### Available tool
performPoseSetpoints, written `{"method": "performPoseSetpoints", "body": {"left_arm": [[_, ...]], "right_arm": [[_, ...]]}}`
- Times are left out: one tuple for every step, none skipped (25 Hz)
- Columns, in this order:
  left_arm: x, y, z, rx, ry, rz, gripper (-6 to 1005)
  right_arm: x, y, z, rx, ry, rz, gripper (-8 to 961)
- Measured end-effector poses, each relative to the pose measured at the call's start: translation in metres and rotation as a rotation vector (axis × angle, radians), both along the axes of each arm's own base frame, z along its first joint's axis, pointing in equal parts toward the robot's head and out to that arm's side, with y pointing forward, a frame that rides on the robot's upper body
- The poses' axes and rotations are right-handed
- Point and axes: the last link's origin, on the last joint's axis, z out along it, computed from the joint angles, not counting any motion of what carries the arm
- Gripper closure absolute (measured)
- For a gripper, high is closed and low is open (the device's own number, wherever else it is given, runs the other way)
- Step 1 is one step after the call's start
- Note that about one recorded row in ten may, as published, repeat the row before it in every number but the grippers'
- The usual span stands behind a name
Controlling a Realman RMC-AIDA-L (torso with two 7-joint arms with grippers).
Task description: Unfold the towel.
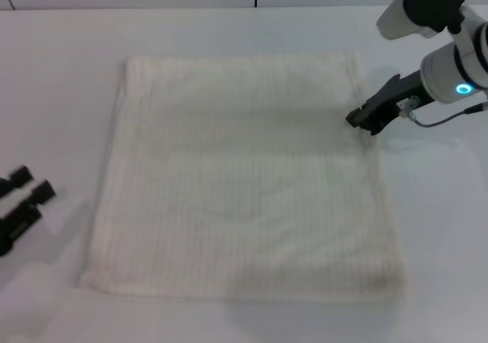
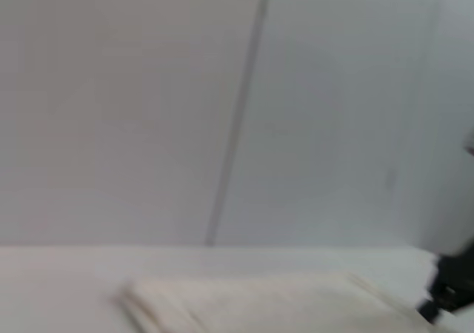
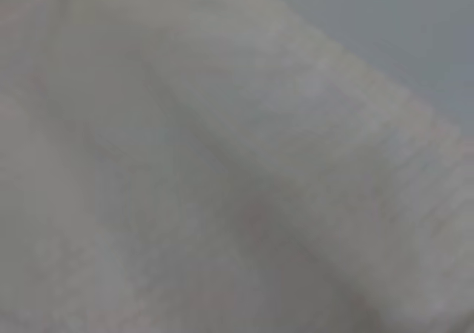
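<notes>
No readable text, labels, brands or numbers in any view; towel [image 1: 240, 179], table [image 1: 61, 76] and both arms carry no legible markings

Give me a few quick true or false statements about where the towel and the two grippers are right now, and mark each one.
1. The towel lies spread flat on the white table. True.
2. The right gripper is at the towel's right edge. True.
3. The left gripper rests on the middle of the towel. False: it sits off the towel, at the table's left side.
4. The towel is dark blue. False: it is cream-white with faint stripes.
</notes>
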Motion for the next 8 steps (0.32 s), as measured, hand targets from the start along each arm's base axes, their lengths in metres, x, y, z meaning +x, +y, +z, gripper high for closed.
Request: {"method": "performPoseSetpoints", "body": {"left_arm": [[0.0, 0.0, 0.0, 0.0, 0.0, 0.0, 684], [0.0, 0.0, 0.0, 0.0, 0.0, 0.0, 635], [-0.002, 0.0, 0.003, 0.056, -0.018, 0.023, 587], [-0.003, -0.001, 0.005, 0.138, -0.033, 0.043, 587], [-0.004, -0.002, 0.006, 0.235, -0.05, 0.059, 587], [-0.004, -0.002, 0.006, 0.266, -0.054, 0.062, 587], [-0.004, -0.002, 0.006, 0.266, -0.054, 0.062, 587], [-0.004, -0.002, 0.006, 0.266, -0.054, 0.062, 587]], "right_arm": [[0.0, 0.0, 0.0, 0.0, 0.0, 0.0, 954], [-0.003, 0.002, 0.001, 0.015, 0.014, 0.003, 954], [-0.006, 0.004, 0.002, 0.033, 0.031, 0.009, 954], [-0.009, 0.006, 0.003, 0.058, 0.059, 0.014, 954], [-0.018, 0.011, 0.005, 0.128, 0.132, 0.05, 954], [-0.018, 0.011, 0.005, 0.128, 0.132, 0.05, 954], [-0.022, 0.015, 0.007, 0.197, 0.216, 0.083, 954], [-0.022, 0.015, 0.007, 0.197, 0.216, 0.083, 954]]}}
